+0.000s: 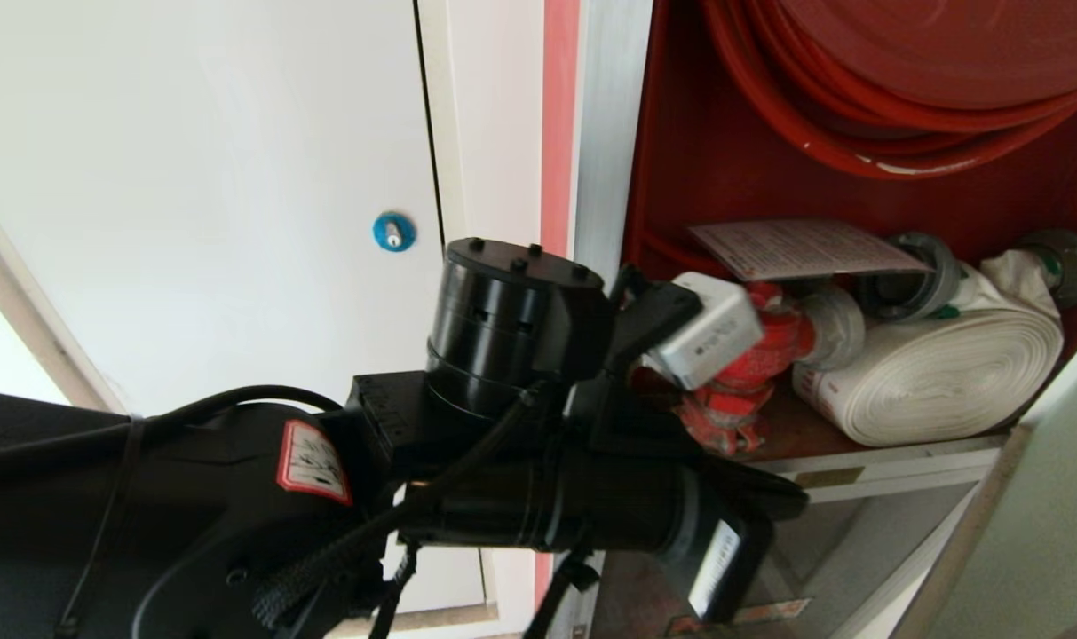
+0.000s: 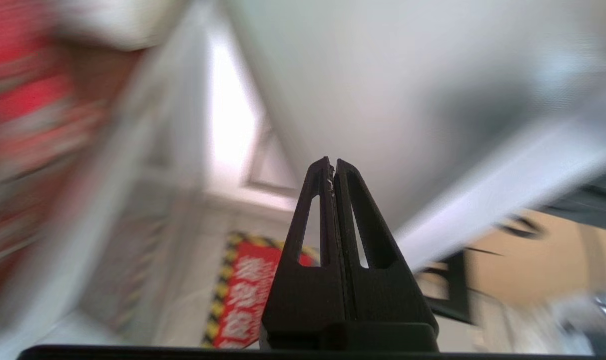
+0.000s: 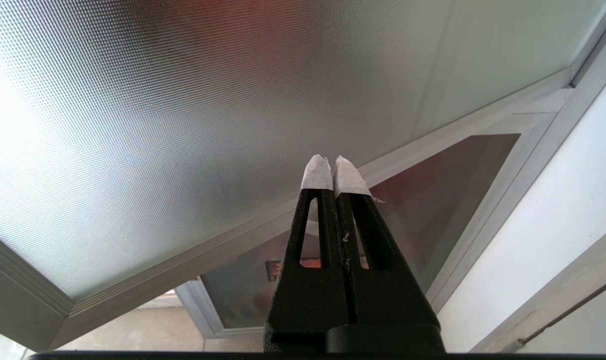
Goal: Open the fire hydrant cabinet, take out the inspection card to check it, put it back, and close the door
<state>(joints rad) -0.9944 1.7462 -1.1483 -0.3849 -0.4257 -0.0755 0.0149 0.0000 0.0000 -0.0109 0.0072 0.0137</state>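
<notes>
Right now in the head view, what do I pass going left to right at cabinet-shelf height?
Blue round lock → left arm's wrist housing → aluminium cabinet frame → red valve → white rolled hose, with the inspection card lying above valve and hose.

The open aluminium-framed fire hydrant cabinet (image 1: pixel 671 133) is deep red inside, with a red hose reel (image 1: pixel 902 80), a red valve (image 1: pixel 760 355) and a white rolled hose (image 1: pixel 938 373). The pale grey-white inspection card (image 1: pixel 800 248) carries fine print and a red edge. The plain white panel door (image 1: pixel 236 177) has a blue round lock (image 1: pixel 393 232). A black-and-yellow striped red floor sign (image 2: pixel 243 295) bears white characters. White tape caps the black right gripper (image 3: pixel 332 172).
</notes>
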